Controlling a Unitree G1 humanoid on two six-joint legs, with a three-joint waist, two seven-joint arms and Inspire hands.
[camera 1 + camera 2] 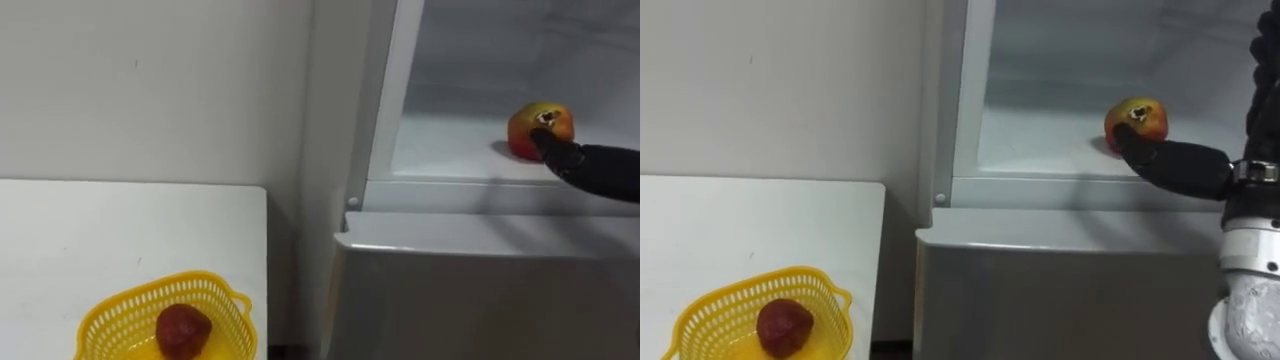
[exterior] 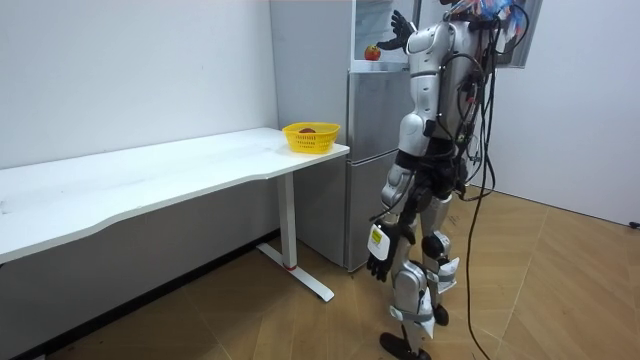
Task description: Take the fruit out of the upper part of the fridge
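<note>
Retrieval is barely begun: the round, red-and-yellow apple (image 1: 1137,120) is seen on the smooth white fridge shelf (image 1: 1040,150), touched by the thumb of the right robot hand (image 1: 1180,166), spread open, nothing gripped. Grasping and lifting out are judged left. The left robot hand (image 2: 378,265) is hung low; its state cannot be told.

A white table (image 1: 100,230) carries a yellow mesh basket (image 1: 110,305), set at about 5 o'clock on the visible tabletop, near the edge facing the fridge. At 2 o'clock from the basket, the upper fridge's white shelf (image 1: 450,150) bears a red-yellow apple (image 1: 540,128), toward the shelf's 3 o'clock side.
</note>
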